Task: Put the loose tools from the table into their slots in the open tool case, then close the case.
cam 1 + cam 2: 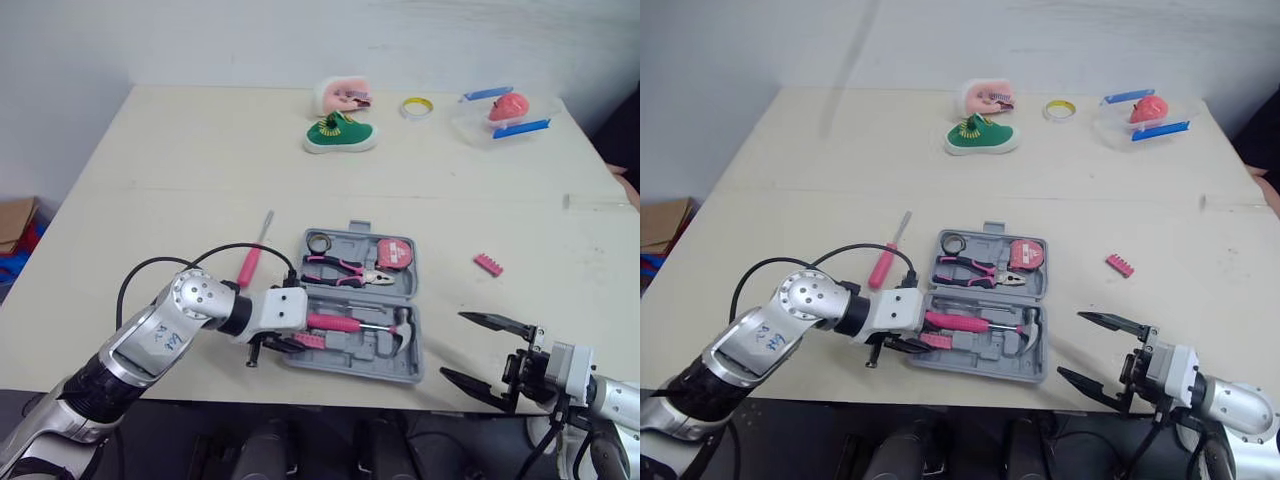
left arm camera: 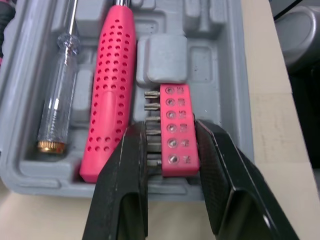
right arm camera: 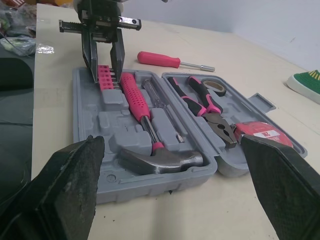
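Observation:
The grey tool case (image 1: pixel 398 366) lies open near the table's front edge. It holds a pink-handled hammer (image 1: pixel 352 324), pliers (image 1: pixel 347 270), a tape measure (image 1: pixel 397 253) and a clear-handled screwdriver (image 2: pixel 56 112). My left gripper (image 1: pixel 283 345) is at the case's front left corner, shut on a pink bit holder (image 2: pixel 179 117) that rests low in a slot beside the hammer handle. A pink screwdriver (image 1: pixel 253 256) lies loose left of the case. A second pink bit holder (image 1: pixel 488 264) lies to its right. My right gripper (image 1: pixel 454 346) hangs open over the table near its front edge, right of the case, holding nothing.
At the back of the table are a green shoe (image 1: pixel 340 134), a pink object (image 1: pixel 343 96), a yellow tape ring (image 1: pixel 417 106) and a clear container (image 1: pixel 503 117) with a red item. A black cable loops over my left wrist.

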You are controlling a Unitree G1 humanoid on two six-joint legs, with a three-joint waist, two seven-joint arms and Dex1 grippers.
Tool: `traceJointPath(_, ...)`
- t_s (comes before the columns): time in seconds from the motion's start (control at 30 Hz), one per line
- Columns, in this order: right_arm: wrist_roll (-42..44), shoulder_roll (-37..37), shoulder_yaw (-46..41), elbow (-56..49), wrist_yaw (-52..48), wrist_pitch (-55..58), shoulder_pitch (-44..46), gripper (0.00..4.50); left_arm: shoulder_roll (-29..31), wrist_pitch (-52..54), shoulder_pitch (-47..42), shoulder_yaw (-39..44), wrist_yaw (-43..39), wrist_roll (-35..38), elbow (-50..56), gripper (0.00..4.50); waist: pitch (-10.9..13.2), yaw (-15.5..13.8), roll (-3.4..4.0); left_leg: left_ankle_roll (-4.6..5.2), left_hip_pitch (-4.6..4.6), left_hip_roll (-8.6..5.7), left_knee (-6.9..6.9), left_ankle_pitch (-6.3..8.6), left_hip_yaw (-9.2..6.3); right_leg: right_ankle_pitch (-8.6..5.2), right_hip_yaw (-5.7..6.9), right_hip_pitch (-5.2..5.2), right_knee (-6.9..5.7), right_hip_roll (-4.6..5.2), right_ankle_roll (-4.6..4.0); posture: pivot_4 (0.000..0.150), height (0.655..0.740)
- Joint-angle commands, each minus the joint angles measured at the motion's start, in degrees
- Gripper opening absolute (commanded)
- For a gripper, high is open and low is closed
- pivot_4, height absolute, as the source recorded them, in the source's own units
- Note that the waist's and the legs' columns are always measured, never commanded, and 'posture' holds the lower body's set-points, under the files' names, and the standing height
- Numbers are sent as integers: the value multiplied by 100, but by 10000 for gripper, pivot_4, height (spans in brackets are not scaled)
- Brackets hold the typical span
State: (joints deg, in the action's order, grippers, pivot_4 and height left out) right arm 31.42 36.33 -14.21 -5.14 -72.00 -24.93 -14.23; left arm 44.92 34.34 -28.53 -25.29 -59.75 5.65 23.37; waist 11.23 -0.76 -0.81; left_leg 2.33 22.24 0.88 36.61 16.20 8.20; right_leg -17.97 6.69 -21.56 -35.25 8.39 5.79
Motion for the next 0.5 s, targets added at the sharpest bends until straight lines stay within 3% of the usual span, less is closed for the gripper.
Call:
traceJointPath(0.03,69,-33,-113,26,-106,-196,-95,45000,32,-113,-74,-20,30,-232,-35,7058,0,-30,0,1,0,0,3,1,0,0,-1,0,-4,2,0,1500,7400)
traceJointPath(0.5,105,-46,-82,140,-195,-324,-161,45000,-172,-204,-11,-13,22,-258,-48,7058,0,-71,1,9,6,1,36,10,-8,-1,1,1,-17,7,-1,1500,7400)
